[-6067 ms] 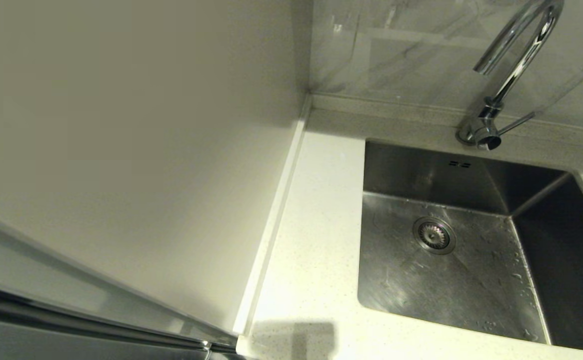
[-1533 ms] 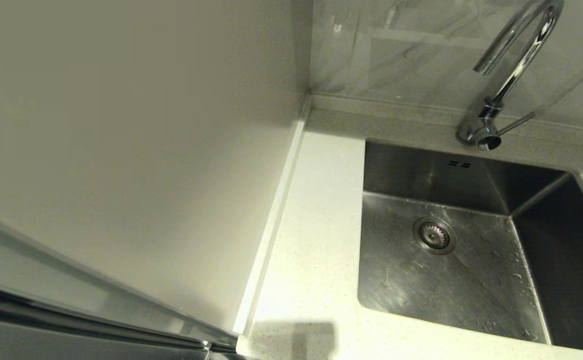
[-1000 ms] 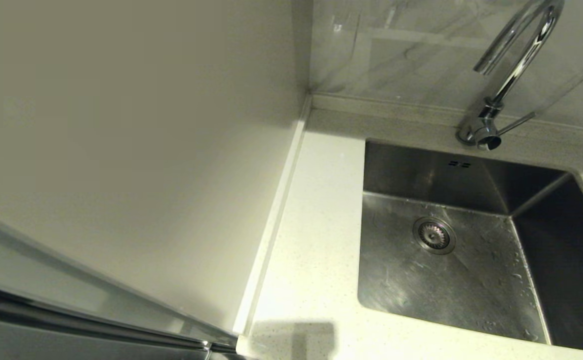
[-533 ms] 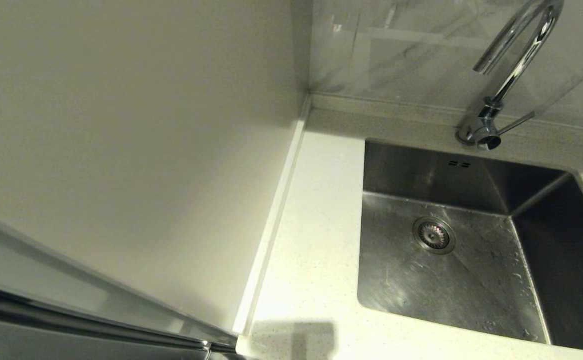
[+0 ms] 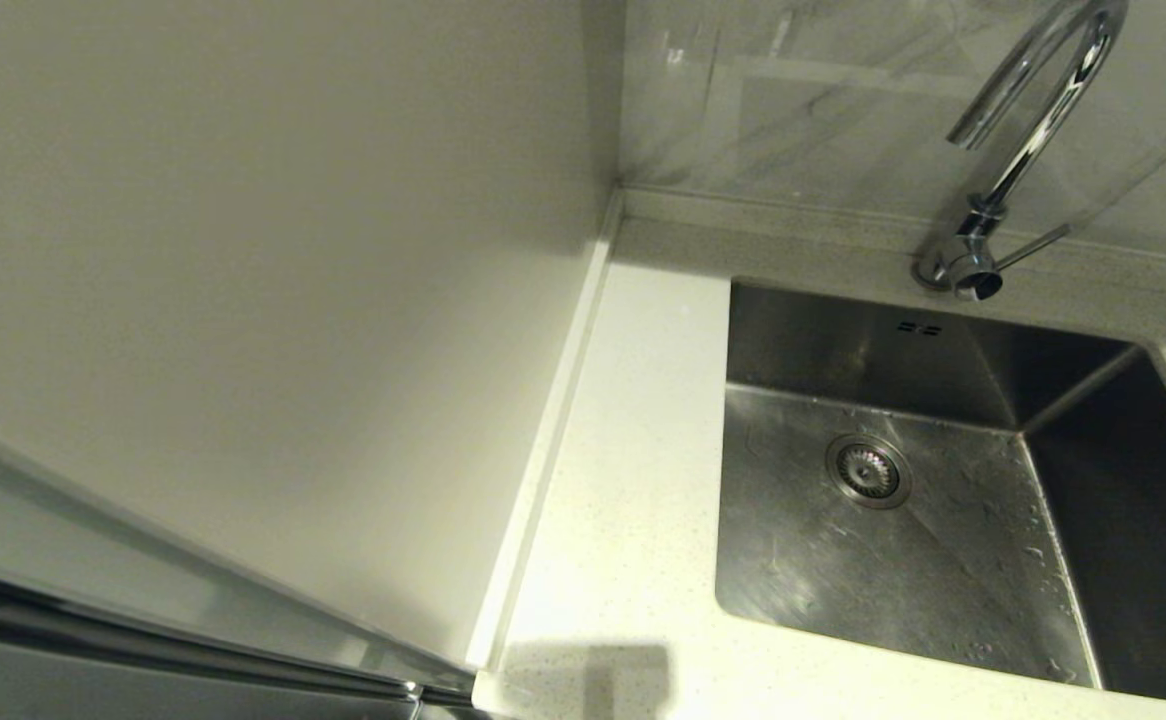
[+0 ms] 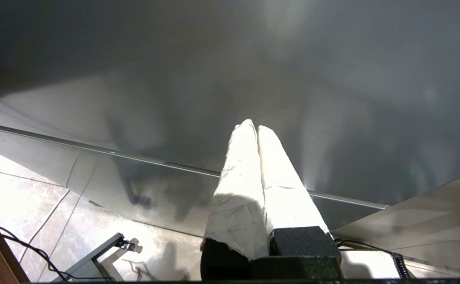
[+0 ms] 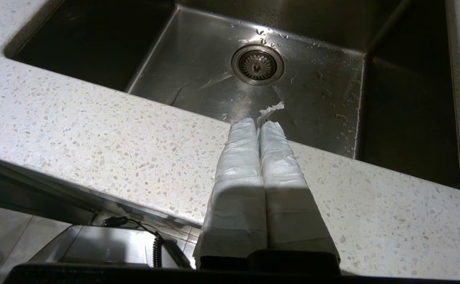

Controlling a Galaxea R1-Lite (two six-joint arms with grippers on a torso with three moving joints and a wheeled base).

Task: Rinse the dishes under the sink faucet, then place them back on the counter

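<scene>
Sink sits in the counter with only its drain inside. Nearest, the right gripper is clenched at the counter's front edge; the left gripper, also clenched, hangs low. Farthest stands the faucet.

Sink basin open, faucet arching over its back edge

Left claw closed, empty. Right claw closed, empty. Both arms parked.

A kitchen: steel sink, faucet, speckled counter.
</scene>
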